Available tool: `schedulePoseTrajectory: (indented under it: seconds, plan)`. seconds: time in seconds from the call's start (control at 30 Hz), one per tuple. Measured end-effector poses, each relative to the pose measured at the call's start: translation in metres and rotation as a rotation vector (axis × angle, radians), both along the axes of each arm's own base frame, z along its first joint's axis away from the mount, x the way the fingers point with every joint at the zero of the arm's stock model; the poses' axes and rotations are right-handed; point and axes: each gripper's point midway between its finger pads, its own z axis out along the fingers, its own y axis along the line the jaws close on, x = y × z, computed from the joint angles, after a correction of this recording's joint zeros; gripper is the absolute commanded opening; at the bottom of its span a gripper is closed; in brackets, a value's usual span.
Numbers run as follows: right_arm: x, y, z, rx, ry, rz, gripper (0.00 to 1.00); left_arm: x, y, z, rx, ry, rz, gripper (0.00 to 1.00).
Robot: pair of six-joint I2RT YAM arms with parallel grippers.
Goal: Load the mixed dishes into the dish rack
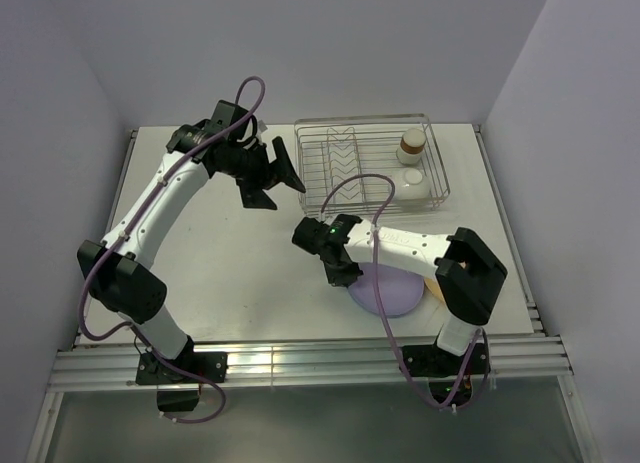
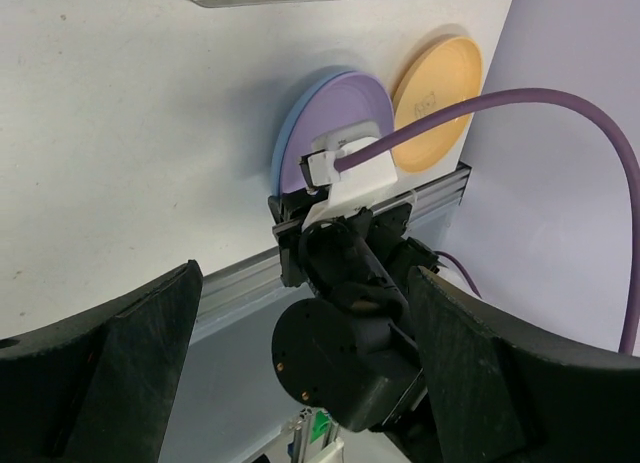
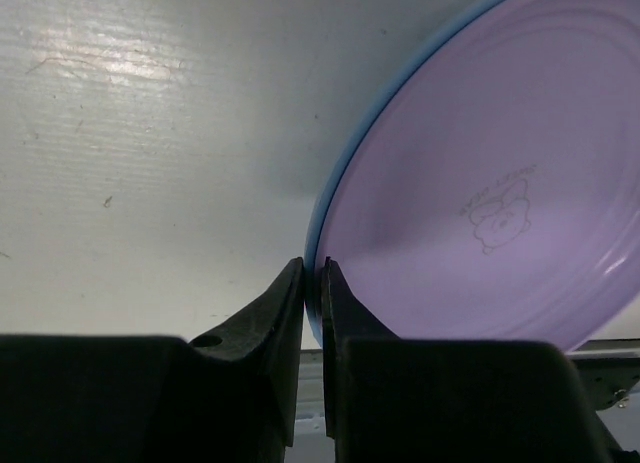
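Apparently the right gripper (image 3: 312, 283) is clenching the rim of the lavender plate (image 3: 480, 203), which is lying on the blue plate (image 2: 284, 151) at the table (image 1: 230, 283) front. The left gripper (image 1: 274, 185) is hanging released. Probably light, stiff and slippery, the plate is needing a deep rim pinch.

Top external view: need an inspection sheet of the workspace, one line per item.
Surface: white table, a few small specks.
Job's things: dish rack holds brown-rimmed cup and white bowl; lavender plate stacked on blue plate, orange plate beside them, on the table.
Clutter: nothing seen.
Grippers: left gripper open, empty, beside the rack; right gripper jaws nearly together at the stack's rim, grip unclear.
Cables: purple cable along each arm; the right one loops by the rack.
Surroundings: pale walls, metal rails.
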Motion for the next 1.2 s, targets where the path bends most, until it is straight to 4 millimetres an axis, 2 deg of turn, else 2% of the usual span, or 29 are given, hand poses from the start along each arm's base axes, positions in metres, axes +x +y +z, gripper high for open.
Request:
schedulePoseTrajectory:
  seconds: [0.1,0.17,0.2,0.23,0.3,0.33,0.43,0.53,0.6,0.73,0.83,0.9,1.07,1.2]
  plan:
    - [-0.006,0.003,-0.004,0.030,0.017,0.006,0.03,-0.004,0.005,0.000,0.004,0.006,0.013,0.90]
    - [-0.012,0.005,-0.004,0.057,0.029,0.020,0.17,-0.005,0.006,0.000,0.003,0.010,0.020,0.90]
    - [-0.014,0.006,-0.004,0.066,0.033,0.025,0.31,-0.005,0.006,-0.001,0.003,0.012,0.021,0.90]
    - [-0.017,0.008,-0.003,0.074,0.038,0.029,0.54,-0.005,0.006,0.000,0.003,0.013,0.022,0.90]
    - [-0.019,0.012,-0.001,0.091,0.034,0.037,0.68,-0.005,0.006,0.000,0.001,0.013,0.024,0.90]
    - [-0.020,0.013,0.000,0.093,0.031,0.040,0.71,-0.005,0.006,0.000,0.001,0.014,0.025,0.90]
    - [-0.016,0.012,0.007,0.100,0.008,0.029,0.72,-0.005,0.006,0.000,0.001,0.015,0.026,0.90]
    - [0.003,0.001,0.021,0.117,-0.038,-0.043,0.70,-0.005,0.006,0.000,0.001,0.015,0.026,0.90]
    - [0.024,-0.018,0.031,0.138,-0.069,-0.143,0.67,-0.005,0.006,0.000,0.001,0.016,0.025,0.90]
    - [0.069,-0.085,0.042,0.164,-0.138,-0.414,0.59,-0.007,0.007,0.000,0.006,0.017,0.021,0.89]
    - [0.085,-0.131,0.040,0.138,-0.161,-0.563,0.57,-0.007,0.007,0.003,0.005,0.011,0.018,0.89]
    - [0.091,-0.148,0.037,0.128,-0.165,-0.615,0.55,-0.006,0.007,0.006,0.003,0.001,0.014,0.89]
    - [0.101,-0.176,0.026,0.103,-0.164,-0.702,0.54,-0.006,0.007,0.009,0.002,-0.014,0.006,0.89]
    - [0.100,-0.183,0.009,0.070,-0.146,-0.720,0.54,-0.006,0.007,0.009,0.004,-0.015,0.004,0.89]
